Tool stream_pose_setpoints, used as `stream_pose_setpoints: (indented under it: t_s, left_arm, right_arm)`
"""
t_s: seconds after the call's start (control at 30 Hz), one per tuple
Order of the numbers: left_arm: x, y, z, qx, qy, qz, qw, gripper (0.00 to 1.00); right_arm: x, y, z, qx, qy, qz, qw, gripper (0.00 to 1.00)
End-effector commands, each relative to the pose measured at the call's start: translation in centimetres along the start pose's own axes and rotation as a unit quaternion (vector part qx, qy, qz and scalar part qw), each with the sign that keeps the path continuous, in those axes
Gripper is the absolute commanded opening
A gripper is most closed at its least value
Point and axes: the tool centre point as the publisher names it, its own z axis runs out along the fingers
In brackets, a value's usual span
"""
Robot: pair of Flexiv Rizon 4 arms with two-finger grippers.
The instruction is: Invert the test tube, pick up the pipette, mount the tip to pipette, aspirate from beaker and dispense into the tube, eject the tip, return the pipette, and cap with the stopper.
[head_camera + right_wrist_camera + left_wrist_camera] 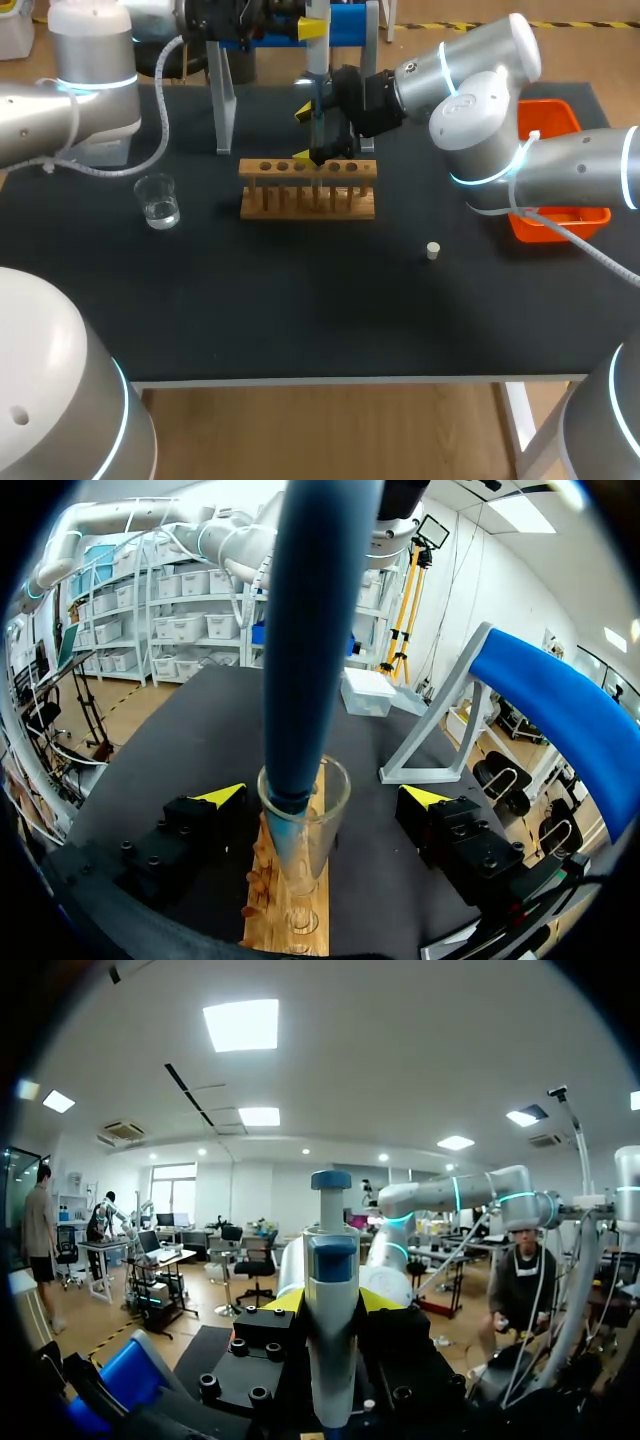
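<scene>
The left gripper [332, 1302] is clenching the white-and-blue plastic pipette [331, 1270]; its shaft is dipping into the glass test tube [305, 825] between the released fingers of the right gripper [322, 794], above the wooden rack [308, 190] mid-tabletop; only the head view is showing the glass water beaker [158, 200] near the left edge; the cream stopper [433, 250] rightward is showing in the left wrist view too.

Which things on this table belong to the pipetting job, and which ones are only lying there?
Job: pipette, test tube, beaker, stopper, pipette stand.
Not named in the task: wooden rack, which holds the tube; orange bin, use unclear.
</scene>
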Motion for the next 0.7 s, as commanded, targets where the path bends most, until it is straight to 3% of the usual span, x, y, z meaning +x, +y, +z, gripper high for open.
stream_pose_setpoints:
  t_s: [0.03, 0.3, 0.7]
  left_arm:
    - [-0.3, 0.0, -0.1, -0.001, 0.004, -0.001, 1.000, 0.00]
    - [-0.3, 0.0, -0.1, -0.001, 0.004, -0.001, 1.000, 0.00]
    - [-0.3, 0.0, -0.1, -0.001, 0.004, -0.001, 1.000, 0.00]
  right_arm:
    - [-0.1, 0.1, -0.1, 0.002, 0.002, 0.000, 1.000, 1.00]
    - [0.0, -0.1, -1.0, -0.002, 0.003, 0.002, 1.000, 1.00]
    - [-0.1, -1.2, -5.0, -0.005, -0.005, 0.003, 1.000, 1.00]
